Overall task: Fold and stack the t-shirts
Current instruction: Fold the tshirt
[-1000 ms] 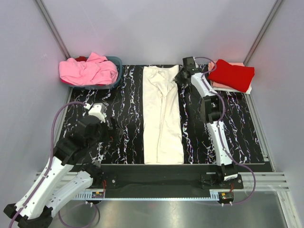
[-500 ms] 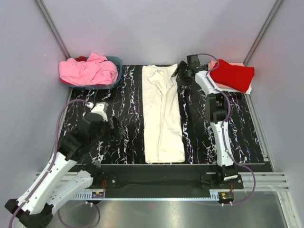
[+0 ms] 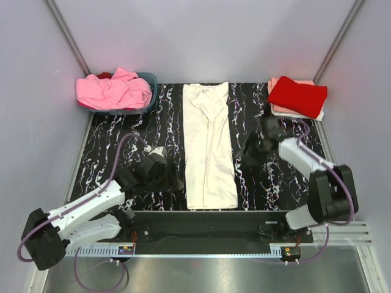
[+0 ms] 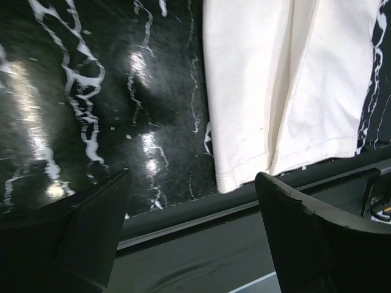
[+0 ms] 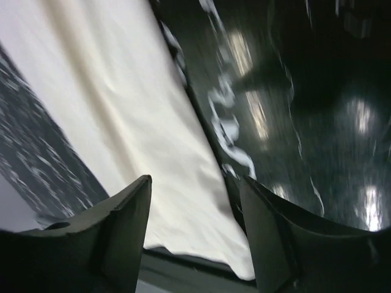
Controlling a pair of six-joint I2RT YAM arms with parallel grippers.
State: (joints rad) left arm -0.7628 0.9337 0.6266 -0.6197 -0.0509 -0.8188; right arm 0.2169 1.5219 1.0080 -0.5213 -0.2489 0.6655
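A cream t-shirt (image 3: 208, 146) lies folded into a long narrow strip down the middle of the black marbled mat (image 3: 293, 177). My left gripper (image 3: 175, 180) is open, low over the mat just left of the shirt's near left corner. In the left wrist view that hem corner (image 4: 244, 165) shows between the fingers of the left gripper (image 4: 192, 201), which hold nothing. My right gripper (image 3: 249, 152) is open beside the shirt's right edge, about halfway along. The right wrist view shows the right gripper (image 5: 195, 189) empty over that edge of the cream cloth (image 5: 122, 104).
A blue basket (image 3: 153, 82) at the back left holds crumpled pink t-shirts (image 3: 113, 90). A folded red t-shirt (image 3: 298, 96) tops a small stack (image 3: 282, 110) at the back right. The mat's near edge and a metal rail (image 4: 183, 226) run just below the shirt's hem.
The right gripper let go of the shirt's far end, opened and drew back to the shirt's right side. The left arm swung right and down to the near left corner.
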